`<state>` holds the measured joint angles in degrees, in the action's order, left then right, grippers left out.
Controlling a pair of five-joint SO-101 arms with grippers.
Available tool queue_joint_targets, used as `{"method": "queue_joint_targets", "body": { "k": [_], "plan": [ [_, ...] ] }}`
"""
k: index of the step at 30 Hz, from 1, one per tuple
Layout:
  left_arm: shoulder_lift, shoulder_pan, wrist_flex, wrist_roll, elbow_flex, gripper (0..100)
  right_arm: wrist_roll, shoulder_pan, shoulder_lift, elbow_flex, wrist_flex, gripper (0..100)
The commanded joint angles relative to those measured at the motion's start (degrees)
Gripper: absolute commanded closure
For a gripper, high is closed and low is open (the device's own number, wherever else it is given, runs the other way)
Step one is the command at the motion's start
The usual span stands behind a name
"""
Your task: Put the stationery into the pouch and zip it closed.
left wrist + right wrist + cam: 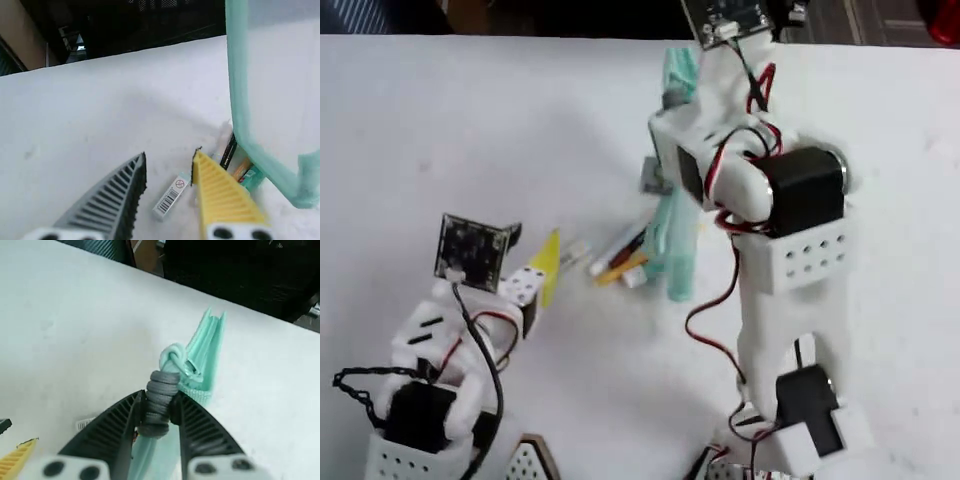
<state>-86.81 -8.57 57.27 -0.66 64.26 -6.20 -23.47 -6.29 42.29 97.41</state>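
Note:
The mint-green pouch (678, 250) lies lengthwise in the middle of the table, its zipper end (206, 347) towards the far edge. My right gripper (159, 397) is shut on the grey cord zipper pull (158, 405), seen from above at the pouch's far end (672, 97). Pens and other stationery (620, 262) lie on the table by the pouch's left side. My left gripper (170, 156) is open, low over the table beside them. A small white barcoded piece (169, 201) lies between its grey and yellow fingers (220, 200).
The white table (440, 130) stretches bare to the left and far left. My right arm's white body (790, 260) reaches over the table's right half, partly covering the pouch. The far table edge (125, 50) runs behind the pouch.

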Motion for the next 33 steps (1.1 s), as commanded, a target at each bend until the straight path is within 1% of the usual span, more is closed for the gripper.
{"method": "queue_joint_targets", "body": {
  "k": [1,8,12,14,18,23,27,30,33],
  "plan": [
    [-0.7,-2.0,-0.8,-0.3,-2.9,80,-0.2,-3.6,-5.6,-5.5,1.2,98.2],
    [-0.9,-2.1,-0.4,-0.3,-2.9,80,-0.4,-10.4,-13.5,-15.4,1.1,98.2],
    [-0.9,-2.1,0.6,-0.3,-2.9,80,-0.9,-10.9,-15.0,-17.3,1.0,98.2],
    [-0.9,-2.1,1.3,-0.3,-2.9,80,-4.5,-10.9,-15.3,-17.3,1.0,98.2],
    [-1.0,-1.6,1.7,-0.3,-2.9,80,-15.4,-10.9,-15.2,-17.3,1.1,98.2],
    [-1.0,-1.6,2.6,-0.3,-2.7,80,-22.9,-10.0,-15.3,-17.4,1.2,98.2],
    [-1.0,-1.6,2.5,-0.4,-1.1,80,-26.6,-7.8,-15.4,-17.4,1.3,98.2],
    [-1.0,-1.6,2.6,-0.4,-0.8,80,-27.1,-5.5,-15.4,-18.8,1.2,98.1],
    [-1.4,-2.0,2.8,-0.4,-1.0,80,-27.1,-5.2,-15.4,-22.2,1.2,98.1]
  ]
}}
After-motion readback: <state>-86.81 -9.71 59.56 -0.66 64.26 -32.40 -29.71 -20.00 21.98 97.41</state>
